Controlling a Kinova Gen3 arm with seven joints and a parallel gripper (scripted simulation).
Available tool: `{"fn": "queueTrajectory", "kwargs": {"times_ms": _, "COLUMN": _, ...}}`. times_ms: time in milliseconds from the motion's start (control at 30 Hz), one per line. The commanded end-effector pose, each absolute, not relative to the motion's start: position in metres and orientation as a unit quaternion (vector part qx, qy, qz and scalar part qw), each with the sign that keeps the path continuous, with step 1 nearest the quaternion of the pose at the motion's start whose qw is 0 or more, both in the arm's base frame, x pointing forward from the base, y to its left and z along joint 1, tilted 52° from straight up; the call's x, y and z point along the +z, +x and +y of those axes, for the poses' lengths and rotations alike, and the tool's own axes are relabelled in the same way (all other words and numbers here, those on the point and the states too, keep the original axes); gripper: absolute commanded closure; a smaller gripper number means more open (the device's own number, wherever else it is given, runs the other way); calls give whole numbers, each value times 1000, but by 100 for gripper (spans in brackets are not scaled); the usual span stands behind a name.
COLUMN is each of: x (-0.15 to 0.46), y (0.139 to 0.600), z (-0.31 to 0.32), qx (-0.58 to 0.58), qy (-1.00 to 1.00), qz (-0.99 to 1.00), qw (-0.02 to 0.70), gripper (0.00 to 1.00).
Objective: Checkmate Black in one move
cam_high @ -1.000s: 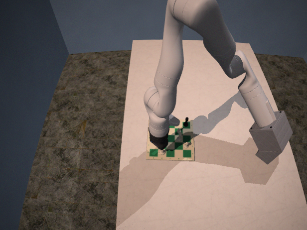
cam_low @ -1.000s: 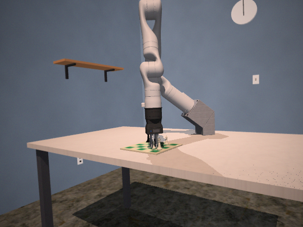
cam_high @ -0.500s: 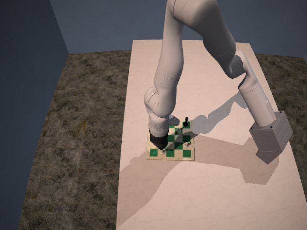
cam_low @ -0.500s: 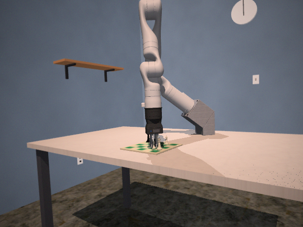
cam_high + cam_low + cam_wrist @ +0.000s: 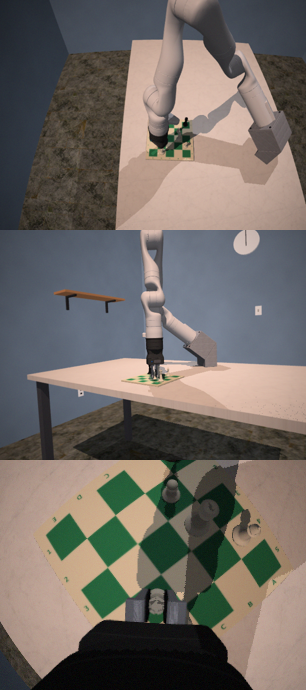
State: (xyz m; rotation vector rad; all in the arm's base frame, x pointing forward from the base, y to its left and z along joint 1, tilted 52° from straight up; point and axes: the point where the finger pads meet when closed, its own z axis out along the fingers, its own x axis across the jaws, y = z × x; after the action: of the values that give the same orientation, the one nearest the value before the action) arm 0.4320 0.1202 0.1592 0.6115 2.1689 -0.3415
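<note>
A small green-and-cream chessboard (image 5: pixel 169 140) lies on the table; it also shows in the wrist view (image 5: pixel 162 542). My gripper (image 5: pixel 157 601) is lowered over the board's near edge and is shut on a small white piece (image 5: pixel 156 599), which the gripper hides in the top view (image 5: pixel 162 151). I cannot tell its kind. A black piece (image 5: pixel 185 122) stands on the far corner square. Four other white pieces stand upright: one (image 5: pixel 172 490) just in front of the black piece, a taller one (image 5: pixel 206 511) beside it, one (image 5: pixel 242 530) near the right edge, and one on the near row right by my gripper.
The arm's grey base block (image 5: pixel 269 135) stands on the table to the right of the board. The arm's shadow falls across the board's right half. The table's left edge (image 5: pixel 121 149) runs close to the board.
</note>
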Motion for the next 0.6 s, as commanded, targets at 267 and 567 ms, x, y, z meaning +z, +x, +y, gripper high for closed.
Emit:
{"fn": "queueTrajectory", "kwargs": {"times_ms": 267, "x": 192, "y": 397, "z": 148, "qx": -132, "qy": 240, "qz": 866, "qw": 419, "gripper": 100}}
{"fn": "queueTrajectory", "kwargs": {"times_ms": 567, "x": 212, "y": 376, "z": 162, "qx": -132, "qy": 240, "qz": 866, "qw": 419, "gripper": 100}}
